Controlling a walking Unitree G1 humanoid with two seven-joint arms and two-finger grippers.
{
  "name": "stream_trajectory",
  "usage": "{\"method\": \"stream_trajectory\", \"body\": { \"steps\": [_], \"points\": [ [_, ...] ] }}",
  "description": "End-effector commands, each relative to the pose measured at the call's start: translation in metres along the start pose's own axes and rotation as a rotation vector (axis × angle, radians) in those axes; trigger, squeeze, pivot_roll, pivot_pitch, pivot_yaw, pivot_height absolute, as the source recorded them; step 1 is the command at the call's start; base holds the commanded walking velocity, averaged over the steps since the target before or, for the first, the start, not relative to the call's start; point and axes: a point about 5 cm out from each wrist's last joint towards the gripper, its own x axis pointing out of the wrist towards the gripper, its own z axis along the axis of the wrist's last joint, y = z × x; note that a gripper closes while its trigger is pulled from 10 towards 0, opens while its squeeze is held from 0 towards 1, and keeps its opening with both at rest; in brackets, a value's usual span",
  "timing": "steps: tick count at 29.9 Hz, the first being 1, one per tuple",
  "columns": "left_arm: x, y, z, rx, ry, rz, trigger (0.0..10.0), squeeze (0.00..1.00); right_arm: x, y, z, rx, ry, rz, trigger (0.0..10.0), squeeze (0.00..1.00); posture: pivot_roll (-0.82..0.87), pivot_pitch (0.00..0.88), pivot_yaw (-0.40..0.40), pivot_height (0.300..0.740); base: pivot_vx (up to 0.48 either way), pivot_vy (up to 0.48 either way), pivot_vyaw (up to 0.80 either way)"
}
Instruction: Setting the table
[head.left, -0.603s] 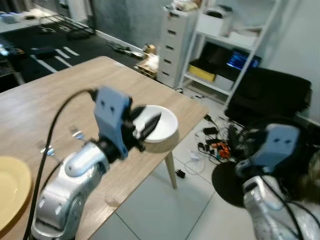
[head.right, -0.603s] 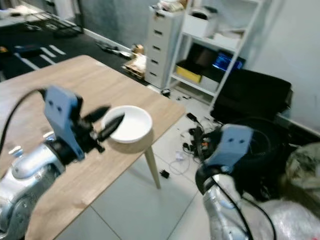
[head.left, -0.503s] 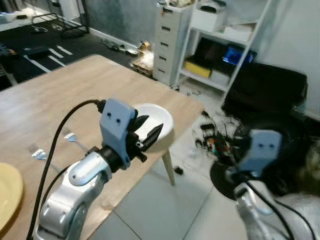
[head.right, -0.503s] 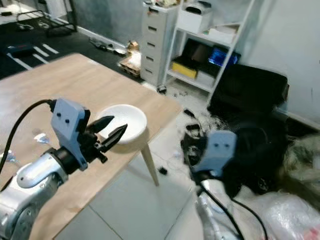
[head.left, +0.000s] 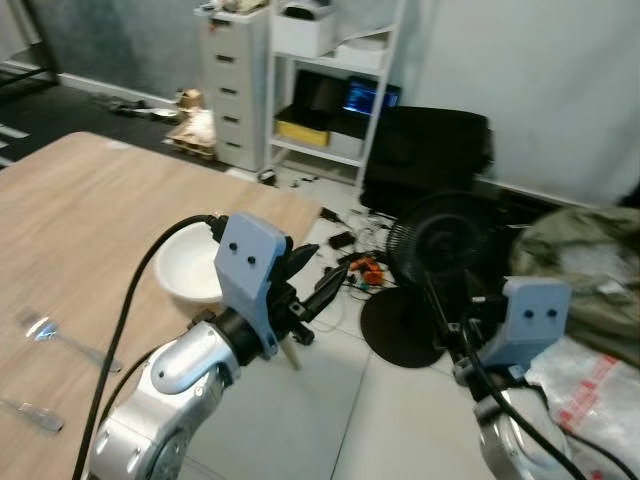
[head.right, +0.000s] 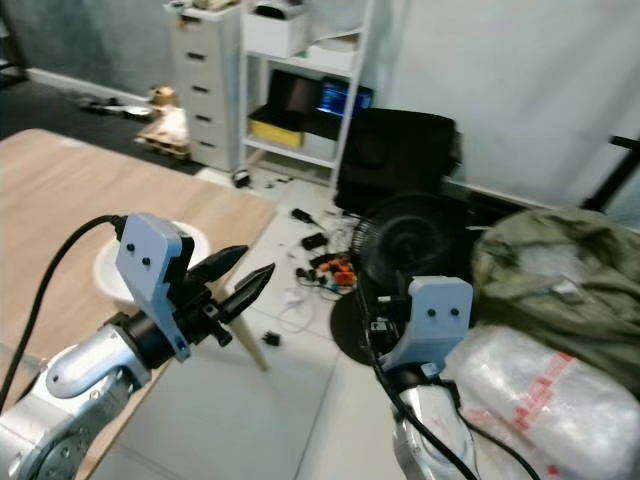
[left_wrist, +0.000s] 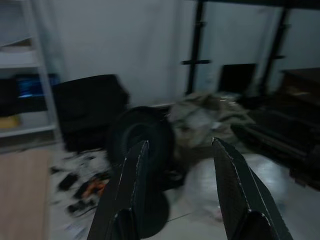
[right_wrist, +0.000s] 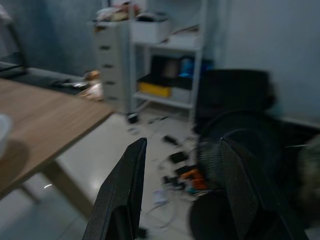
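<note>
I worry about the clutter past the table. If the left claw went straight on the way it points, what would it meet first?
Probably the black floor fan. The open left claw points off the table corner, away from the white bowl, and the fan sits between its fingers in the wrist view. Nothing nearer shows, though depth is unclear.

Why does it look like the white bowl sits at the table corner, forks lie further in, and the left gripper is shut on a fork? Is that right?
Not quite. The left gripper is open and holds nothing, as the left wrist view shows: its fingers are spread on air. The bowl does sit at the table corner, and the forks lie further in.
</note>
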Motion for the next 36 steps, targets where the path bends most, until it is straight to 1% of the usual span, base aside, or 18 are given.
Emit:
{"method": "stream_trajectory", "body": {
  "steps": [1,2,5,7,8,9,12,15,17,19,22,28,32,33,36],
  "points": [
    [-0.003,0.000,0.000,-0.001,-0.001,-0.007,10.0,0.00,-0.004,0.000,-0.001,0.008,0.015,0.019,10.0,0.00,0.10,0.118,0.046,0.740,0.000,0.000,-0.77],
    [-0.005,0.006,-0.001,-0.012,0.005,-0.012,10.0,0.00,-0.005,-0.008,-0.002,0.022,0.028,0.032,10.0,0.00,0.09,0.117,0.048,0.740,0.000,0.000,-0.77],
    [-0.009,0.013,-0.002,-0.043,0.016,-0.041,10.0,0.00,-0.003,-0.021,-0.001,0.057,0.031,0.047,10.0,0.00,0.09,0.114,0.053,0.740,0.000,0.000,-0.77],
    [-0.009,0.013,-0.002,-0.043,0.016,-0.041,10.0,0.00,-0.003,-0.021,-0.001,0.057,0.031,0.047,10.0,0.00,0.09,0.114,0.053,0.740,0.000,0.000,-0.77],
    [-0.011,0.014,-0.003,-0.056,0.022,-0.058,10.0,0.00,-0.003,-0.022,-0.002,0.082,0.037,0.067,10.0,0.00,0.09,0.114,0.053,0.740,0.000,0.000,-0.77],
    [-0.011,0.014,-0.003,-0.056,0.022,-0.058,10.0,0.00,-0.003,-0.022,-0.002,0.082,0.037,0.067,10.0,0.00,0.09,0.114,0.053,0.740,0.000,0.000,-0.77],
    [-0.022,0.024,-0.005,-0.084,0.052,-0.142,10.0,0.00,-0.007,-0.029,-0.004,0.168,0.091,0.230,10.0,0.00,0.09,0.113,0.055,0.740,0.000,0.000,-0.76],
    [-0.025,0.026,-0.005,-0.101,0.057,-0.167,10.0,0.00,-0.008,-0.032,-0.003,0.179,0.099,0.258,10.0,0.00,0.09,0.114,0.055,0.740,0.000,0.000,-0.76],
    [-0.030,0.030,-0.007,-0.125,0.068,-0.198,10.0,0.00,-0.011,-0.033,0.001,0.185,0.107,0.313,10.0,0.00,0.09,0.115,0.057,0.740,0.000,0.000,-0.76],
    [-0.031,0.030,-0.008,-0.125,0.076,-0.206,10.0,0.00,-0.011,-0.033,0.002,0.183,0.109,0.323,10.0,0.00,0.08,0.115,0.057,0.740,0.000,0.000,-0.76],
    [-0.030,0.026,-0.016,-0.129,0.102,-0.235,10.0,0.00,-0.013,-0.030,0.001,0.195,0.121,0.338,10.0,0.00,0.08,0.117,0.058,0.740,0.000,0.000,-0.76],
    [-0.028,0.024,-0.022,-0.148,0.114,-0.252,10.0,0.00,-0.015,-0.030,-0.003,0.197,0.136,0.341,10.0,0.00,0.07,0.118,0.059,0.740,0.000,0.000,-0.75],
    [-0.025,0.025,-0.027,-0.164,0.120,-0.262,10.0,0.00,-0.017,-0.035,-0.007,0.183,0.158,0.324,10.0,0.00,0.07,0.118,0.062,0.740,0.000,0.000,-0.75],
    [-0.023,0.026,-0.027,-0.173,0.116,-0.278,10.0,0.00,-0.020,-0.038,-0.007,0.178,0.169,0.318,10.0,0.00,0.04,0.122,0.076,0.740,0.000,0.000,-0.75],
    [-0.020,0.027,-0.027,-0.180,0.110,-0.292,10.0,0.00,-0.023,-0.039,-0.007,0.159,0.179,0.313,10.0,0.00,0.03,0.124,0.085,0.740,0.000,0.000,-0.75]
  ]
}}
